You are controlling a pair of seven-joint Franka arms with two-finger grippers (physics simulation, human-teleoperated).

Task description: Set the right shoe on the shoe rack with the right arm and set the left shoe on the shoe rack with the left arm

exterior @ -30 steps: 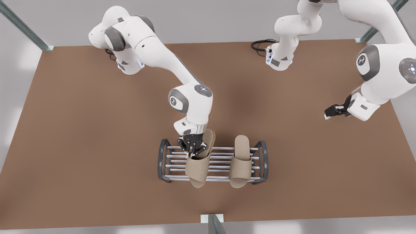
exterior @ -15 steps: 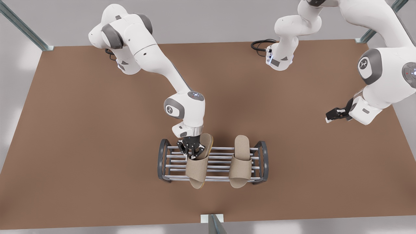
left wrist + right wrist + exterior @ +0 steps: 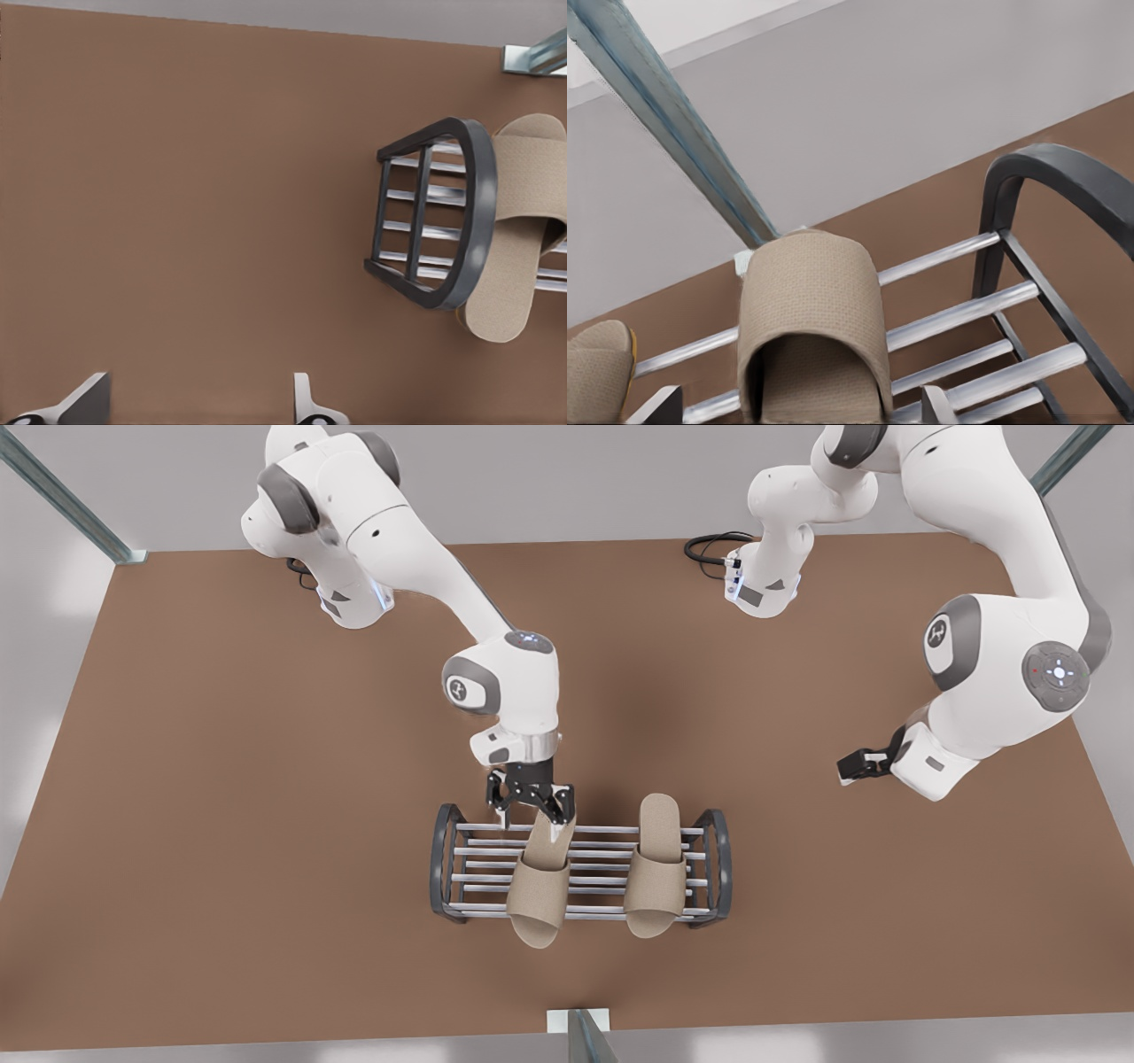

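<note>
on the brown surface [image 3: 221, 779] the shoe rack [image 3: 447, 859] already carries both slippers: the right shoe [image 3: 538, 886] and, nearer the front view's right, the left shoe [image 3: 657, 868]. placing looks finished. the right gripper [image 3: 532, 810] hovers at the right shoe's heel, jaws spread, and should lift clear without snagging it. the left gripper [image 3: 858, 766] waits well apart; its wrist view shows jaws spread, unclear from the front.

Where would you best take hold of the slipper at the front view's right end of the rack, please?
Take that slipper by its bare heel, pinching the sole's side edges from above; the strap covers the toe half. The left hand, open, waits off the rack's end; the right hand, open, hangs by the other slipper.
</note>
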